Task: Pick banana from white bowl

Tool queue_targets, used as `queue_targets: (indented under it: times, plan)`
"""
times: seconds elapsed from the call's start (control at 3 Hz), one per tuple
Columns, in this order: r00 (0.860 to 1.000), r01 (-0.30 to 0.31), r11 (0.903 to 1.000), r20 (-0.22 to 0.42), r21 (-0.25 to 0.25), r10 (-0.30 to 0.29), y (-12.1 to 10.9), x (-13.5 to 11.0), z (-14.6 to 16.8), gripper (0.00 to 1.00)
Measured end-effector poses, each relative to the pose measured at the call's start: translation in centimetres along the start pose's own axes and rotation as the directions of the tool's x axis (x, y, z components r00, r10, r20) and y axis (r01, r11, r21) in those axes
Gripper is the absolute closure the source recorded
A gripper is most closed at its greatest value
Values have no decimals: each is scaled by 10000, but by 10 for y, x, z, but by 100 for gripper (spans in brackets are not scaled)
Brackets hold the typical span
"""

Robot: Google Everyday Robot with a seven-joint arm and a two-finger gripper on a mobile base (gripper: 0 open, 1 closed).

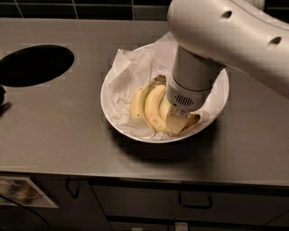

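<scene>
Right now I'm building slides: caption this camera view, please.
Robot's tool down among bananas in a paper-lined white bowl on the counter.

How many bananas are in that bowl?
2 plainly: left banana and middle banana, side by side in the white bowl. The gripper, down beside them, may hide another.

Grey countertop [54, 131], dark tiled wall [67, 9]
</scene>
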State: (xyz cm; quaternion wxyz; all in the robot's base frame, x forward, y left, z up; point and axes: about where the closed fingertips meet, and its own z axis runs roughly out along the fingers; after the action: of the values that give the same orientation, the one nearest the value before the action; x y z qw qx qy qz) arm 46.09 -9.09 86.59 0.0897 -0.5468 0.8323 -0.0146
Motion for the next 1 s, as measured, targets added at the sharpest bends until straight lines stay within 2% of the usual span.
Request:
queue_targets:
  times: [0.33,0.67,1.0]
  plan:
    - [10000,0,10000,2,1,0,0,0,0,95]
    - [9983,-134,9995,578,287,118,1,3,-11,100]
    - [9882,-454,9968,1494,659,352,4,11,-26,100]
